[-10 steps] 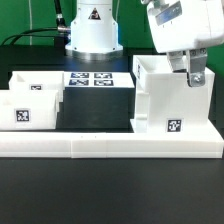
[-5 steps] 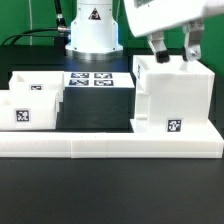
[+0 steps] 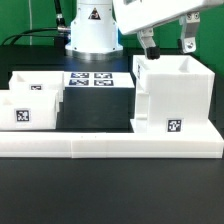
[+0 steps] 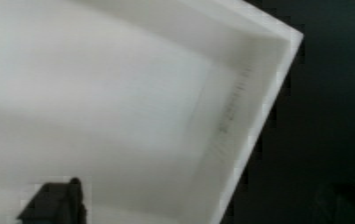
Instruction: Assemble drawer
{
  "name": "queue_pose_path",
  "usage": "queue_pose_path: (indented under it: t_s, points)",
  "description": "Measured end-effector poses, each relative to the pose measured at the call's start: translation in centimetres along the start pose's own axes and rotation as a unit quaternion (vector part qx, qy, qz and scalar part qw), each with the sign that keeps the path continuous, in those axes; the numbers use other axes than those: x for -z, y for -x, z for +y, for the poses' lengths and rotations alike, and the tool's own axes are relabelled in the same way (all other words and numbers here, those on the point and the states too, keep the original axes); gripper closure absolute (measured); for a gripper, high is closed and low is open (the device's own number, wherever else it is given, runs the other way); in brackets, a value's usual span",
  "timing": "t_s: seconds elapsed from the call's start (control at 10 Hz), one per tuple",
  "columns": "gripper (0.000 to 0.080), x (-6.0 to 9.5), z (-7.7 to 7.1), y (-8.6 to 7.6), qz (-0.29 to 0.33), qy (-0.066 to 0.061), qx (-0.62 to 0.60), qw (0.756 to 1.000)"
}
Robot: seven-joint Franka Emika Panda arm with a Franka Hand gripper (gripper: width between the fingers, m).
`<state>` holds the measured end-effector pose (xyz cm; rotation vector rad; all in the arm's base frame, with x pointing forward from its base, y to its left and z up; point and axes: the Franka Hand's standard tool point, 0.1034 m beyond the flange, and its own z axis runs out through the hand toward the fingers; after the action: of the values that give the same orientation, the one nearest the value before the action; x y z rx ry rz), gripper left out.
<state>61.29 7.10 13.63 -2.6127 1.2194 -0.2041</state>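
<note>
The large white cubic housing (image 3: 173, 98) stands on the exterior view's right, open side up, with a square tag on its front. Two small white open-top trays (image 3: 30, 100) sit on the exterior view's left, each with a tag. My gripper (image 3: 168, 45) hangs above the housing's far rim, fingers spread apart and holding nothing. In the wrist view the housing's white wall and rim (image 4: 245, 90) fill most of the picture, and one dark fingertip (image 4: 53, 200) shows over it.
A long low white border rail (image 3: 110, 146) runs along the front of the parts. The marker board (image 3: 92, 80) lies flat beside the trays, before the robot's base (image 3: 92, 35). Dark table surface surrounds everything.
My gripper has opened a little wider and risen up and toward the exterior view's left. The housing stays in place against the rail.
</note>
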Motion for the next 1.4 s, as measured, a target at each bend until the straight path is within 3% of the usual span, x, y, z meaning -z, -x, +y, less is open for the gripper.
queue_pose_path:
  t_s: [0.1, 0.2, 0.6, 0.7, 0.8, 0.9, 1.2, 1.3, 1.4]
  points:
    - [0.015, 0.3, 1.1, -0.6, -0.007, 0.018, 0.073, 0.997]
    - [0.015, 0.7, 1.9, -1.4, -0.01, 0.028, 0.132, 0.991]
    - [0.015, 0.7, 2.3, -1.7, -0.013, 0.03, 0.264, 0.964]
    - [0.015, 0.8, 3.1, -2.0, -0.016, 0.038, 0.336, 0.941]
    - [0.015, 1.0, 4.7, -2.7, -0.019, 0.055, 0.415, 0.908]
    - [0.015, 1.4, 6.6, -3.4, -0.023, 0.061, 0.446, 0.892]
    - [0.015, 1.1, 11.9, -6.3, -0.011, 0.076, 0.47, 0.879]
    - [0.015, 0.7, 12.9, -6.7, -0.011, 0.079, 0.461, 0.884]
    - [0.015, 0.8, 12.4, -6.5, -0.009, 0.077, 0.461, 0.884]
